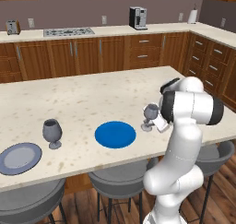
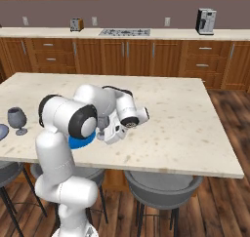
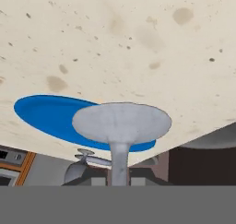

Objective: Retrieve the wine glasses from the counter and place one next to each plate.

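Setting second wine glass (image 1: 150, 113) beside blue plate (image 1: 115, 134).
Left base: dark glass (image 1: 52, 132) parked next to grey plate (image 1: 19, 158), done; gripper (image 1: 156, 121) clamped on slim glass's stem. Right base: arm over island (image 2: 171, 124). Hand: round foot just above island, release left.

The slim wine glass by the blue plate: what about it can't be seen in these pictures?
- Left base view: the slim wine glass shows bowl and foot; the arm covers the pincer's hold.
- Right base view: the arm hides part of the glass and most of the blue plate.
- Hand view: the bottom edge cuts off the bowl.
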{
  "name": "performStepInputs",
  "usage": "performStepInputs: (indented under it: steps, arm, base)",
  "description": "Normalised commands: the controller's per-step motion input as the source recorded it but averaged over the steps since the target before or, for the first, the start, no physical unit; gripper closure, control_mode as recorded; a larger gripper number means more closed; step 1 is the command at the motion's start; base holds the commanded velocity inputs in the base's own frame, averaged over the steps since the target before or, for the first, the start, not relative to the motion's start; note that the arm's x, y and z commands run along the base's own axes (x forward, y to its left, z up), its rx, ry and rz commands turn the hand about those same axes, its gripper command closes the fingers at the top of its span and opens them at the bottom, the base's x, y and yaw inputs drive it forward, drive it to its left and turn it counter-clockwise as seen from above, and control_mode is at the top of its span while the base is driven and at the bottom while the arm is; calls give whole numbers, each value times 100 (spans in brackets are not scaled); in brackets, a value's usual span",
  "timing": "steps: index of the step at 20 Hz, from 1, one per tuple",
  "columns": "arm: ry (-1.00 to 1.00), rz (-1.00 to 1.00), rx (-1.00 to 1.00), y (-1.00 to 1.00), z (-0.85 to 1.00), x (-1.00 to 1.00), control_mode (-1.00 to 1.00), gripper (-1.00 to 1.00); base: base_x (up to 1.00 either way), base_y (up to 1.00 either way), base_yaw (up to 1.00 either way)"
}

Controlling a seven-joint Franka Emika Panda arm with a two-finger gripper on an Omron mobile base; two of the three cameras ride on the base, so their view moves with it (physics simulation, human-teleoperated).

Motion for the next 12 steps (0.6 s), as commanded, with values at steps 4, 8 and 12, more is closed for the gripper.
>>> performStepInputs:
  steps: [4, 8, 12]
  arm:
    - [0, 0, 0, 0, -25, 45, -100, 100]
    - [0, 0, 0, 0, -29, 41, -100, 100]
    - [0, 0, 0, 0, -30, 33, -100, 100]
  base:
    - [0, 0, 0]
    - [0, 0, 0]
    - [0, 0, 0]
